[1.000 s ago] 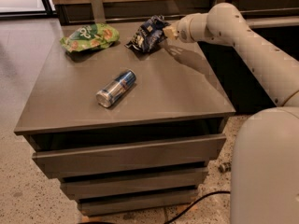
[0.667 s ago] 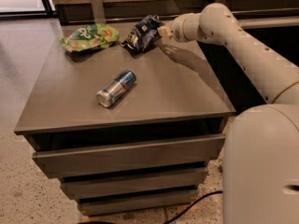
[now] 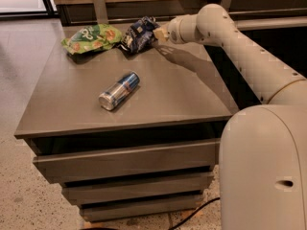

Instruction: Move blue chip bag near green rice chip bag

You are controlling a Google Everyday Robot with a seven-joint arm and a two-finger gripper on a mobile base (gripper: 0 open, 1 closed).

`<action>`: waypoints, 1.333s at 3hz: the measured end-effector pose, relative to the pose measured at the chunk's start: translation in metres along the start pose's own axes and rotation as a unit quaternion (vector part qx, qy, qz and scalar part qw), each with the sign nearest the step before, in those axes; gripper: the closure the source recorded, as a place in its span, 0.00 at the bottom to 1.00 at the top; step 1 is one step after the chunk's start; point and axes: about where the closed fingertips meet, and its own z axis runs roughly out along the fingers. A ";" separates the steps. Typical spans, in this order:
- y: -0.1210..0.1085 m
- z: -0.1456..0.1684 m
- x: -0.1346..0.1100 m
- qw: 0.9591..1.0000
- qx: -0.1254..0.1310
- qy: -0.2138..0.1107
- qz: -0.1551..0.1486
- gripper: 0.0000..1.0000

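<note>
The blue chip bag [image 3: 138, 34], crumpled navy foil with white print, is at the far edge of the grey table [image 3: 158, 95], just right of the green rice chip bag [image 3: 90, 37]. The two bags almost touch. My gripper [image 3: 156, 34] is at the blue bag's right side; whether it still has hold of the bag, and whether the bag is slightly lifted or resting on the table, I cannot tell. The green bag lies flat at the far left of the table.
A blue-and-silver drink can [image 3: 119, 90] lies on its side in the middle of the table. A wooden wall with metal brackets [image 3: 100, 4] runs behind the far edge. My arm [image 3: 249, 56] stretches over the table's right side. Drawers are below.
My gripper has carried the blue chip bag to the left along the far edge, closer to the green rice chip bag. The can and the green bag have not moved.
</note>
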 end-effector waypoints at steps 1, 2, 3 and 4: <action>0.001 -0.005 -0.003 1.000 -0.008 -0.004 0.012 0.47; -0.008 -0.019 -0.002 1.000 0.001 0.001 0.016 0.22; -0.024 -0.042 0.001 1.000 0.021 0.007 0.017 0.01; -0.056 -0.089 0.006 0.998 0.064 0.019 0.014 0.00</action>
